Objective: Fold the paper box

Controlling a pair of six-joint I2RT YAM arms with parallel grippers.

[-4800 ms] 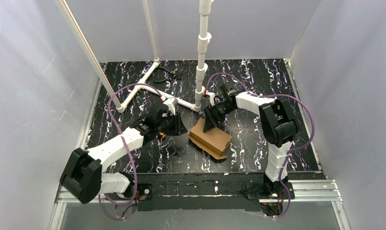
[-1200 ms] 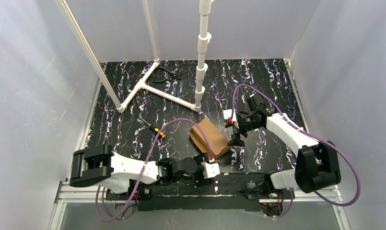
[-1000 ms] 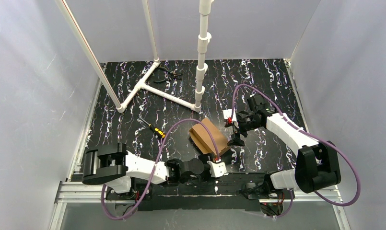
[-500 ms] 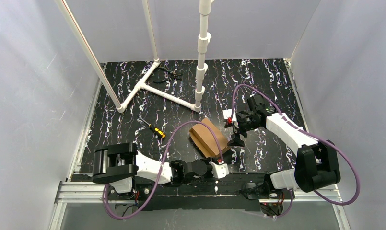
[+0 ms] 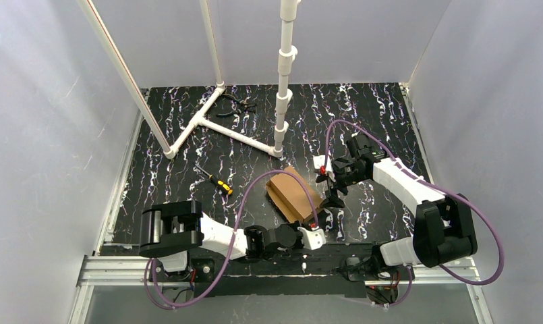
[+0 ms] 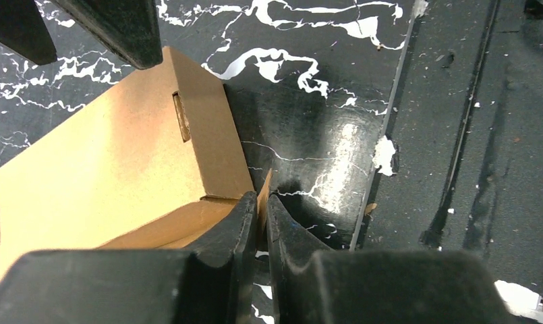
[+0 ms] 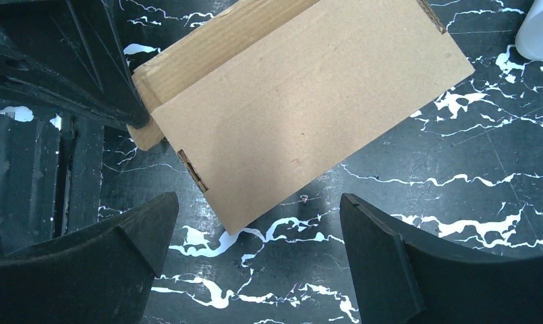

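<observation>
A closed brown cardboard box (image 5: 294, 192) lies flat near the middle of a black, white-veined bench (image 5: 363, 128), turned at an angle to the bench edges. At its near corner a thin tab (image 6: 264, 192) sticks out on edge. The left claw (image 6: 262, 202) is closed on this tab, its two black fingers pressed almost together with the cardboard between them. That arm lies low along the near edge of the bench. The right claw (image 5: 332, 192) hangs just beside the box's right side, spread wide and holding nothing (in its wrist view the box top fills the space beyond the fingers). Well apart to the left lies a yellow-handled screwdriver (image 5: 218, 182). A white pipe frame (image 5: 214, 125) stands at the far side.
</observation>
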